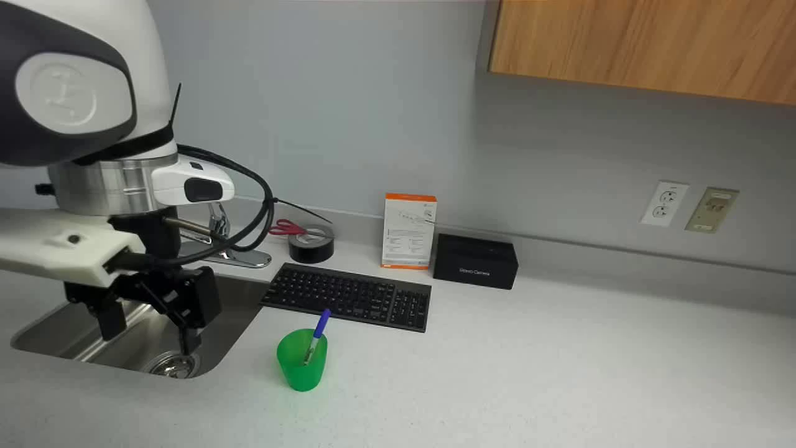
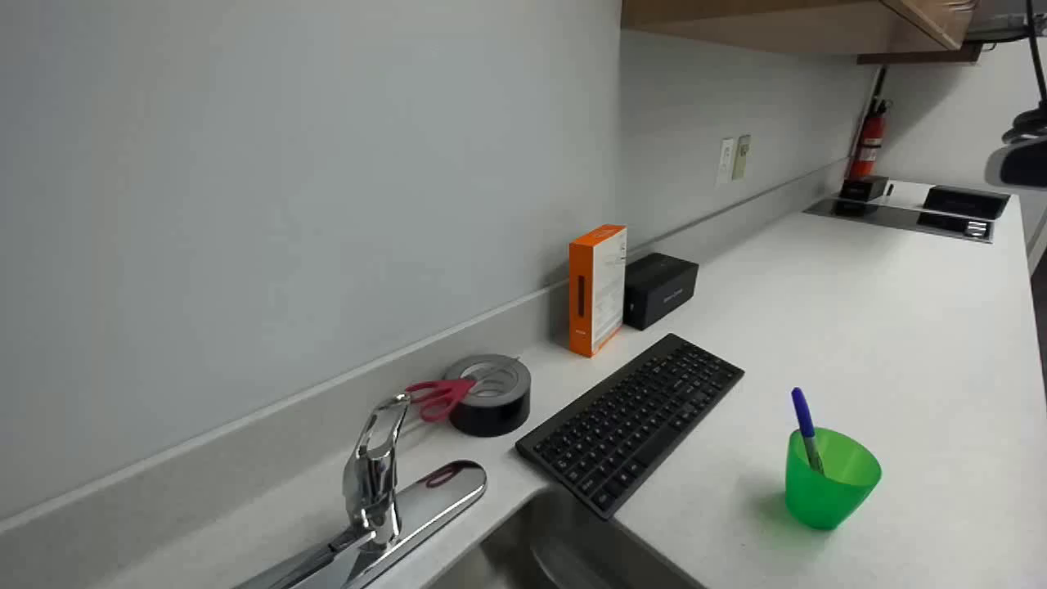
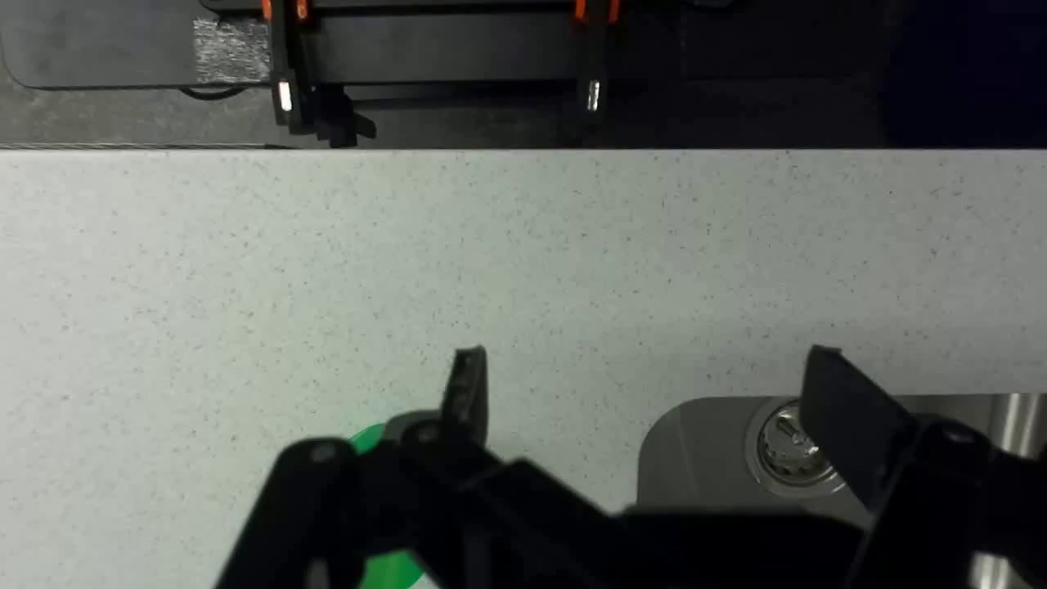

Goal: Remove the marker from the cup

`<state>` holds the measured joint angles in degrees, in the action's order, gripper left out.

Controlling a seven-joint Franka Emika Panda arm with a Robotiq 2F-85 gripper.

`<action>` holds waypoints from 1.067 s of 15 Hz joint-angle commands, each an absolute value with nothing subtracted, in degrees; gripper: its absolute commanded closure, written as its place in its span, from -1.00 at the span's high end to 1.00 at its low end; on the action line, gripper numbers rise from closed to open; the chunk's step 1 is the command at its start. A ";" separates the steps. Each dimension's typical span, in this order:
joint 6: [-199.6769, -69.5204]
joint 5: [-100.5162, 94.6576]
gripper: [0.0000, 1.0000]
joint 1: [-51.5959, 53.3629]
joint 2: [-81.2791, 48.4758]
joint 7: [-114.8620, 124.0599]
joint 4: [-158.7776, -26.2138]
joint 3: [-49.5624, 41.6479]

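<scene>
The green cup (image 1: 295, 371) stands upright on the white counter, also seen in an exterior view (image 2: 824, 501). The marker (image 1: 321, 324) leans inside it with its blue end sticking up above the rim; it shows in an exterior view too (image 2: 803, 413). My gripper (image 1: 151, 333) is open and empty, pointing down above the sink, apart from the cup and to its left in that exterior view. In the wrist view my open gripper (image 3: 646, 353) has its fingers wide apart. Parts of the cup (image 3: 394, 571) show behind the left finger there; the marker is hidden.
A black keyboard (image 1: 348, 296) lies behind the cup. A tape roll (image 1: 312, 247) with red scissors (image 1: 287, 228) on it, a white-orange box (image 1: 408, 231) and a black box (image 1: 475, 261) stand along the wall. The sink (image 1: 227, 323) and faucet (image 2: 372, 483) adjoin the keyboard.
</scene>
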<state>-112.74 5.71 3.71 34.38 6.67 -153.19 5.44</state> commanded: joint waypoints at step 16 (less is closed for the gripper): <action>-127.25 -1.83 1.00 -4.17 21.65 7.35 -148.55 0.98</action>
